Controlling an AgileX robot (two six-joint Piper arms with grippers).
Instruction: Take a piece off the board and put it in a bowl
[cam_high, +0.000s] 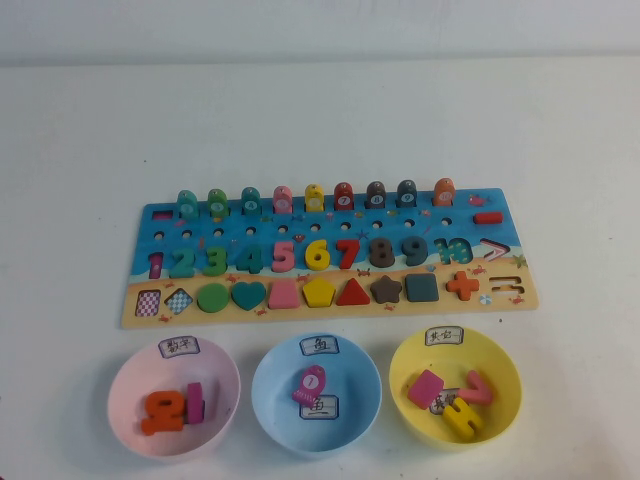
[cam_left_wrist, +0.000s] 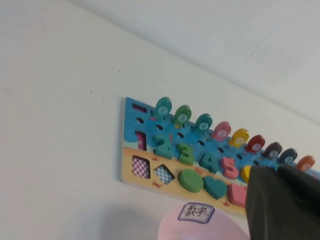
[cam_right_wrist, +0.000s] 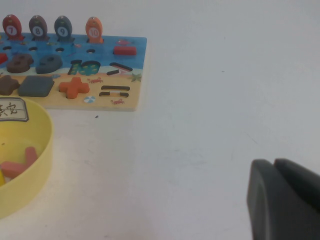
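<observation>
My left gripper (cam_left_wrist: 280, 172) hangs with the pink bowl (cam_high: 128, 385) ahead and below, fingers pressed together on nothing. The teal "2" (cam_high: 182, 262) sits seated in the board (cam_high: 330, 225), ungrasped. My right gripper (cam_right_wrist: 274, 165) is parked over bare bench (cam_right_wrist: 210, 100), fingers likewise together, clear of work.

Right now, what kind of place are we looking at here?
Probably a lab tabletop set up for a sorting exercise: a bare white table, a wooden puzzle board and three labelled bowls, pink, blue and yellow. Left gripper and right gripper sit shut, off the board.
</observation>
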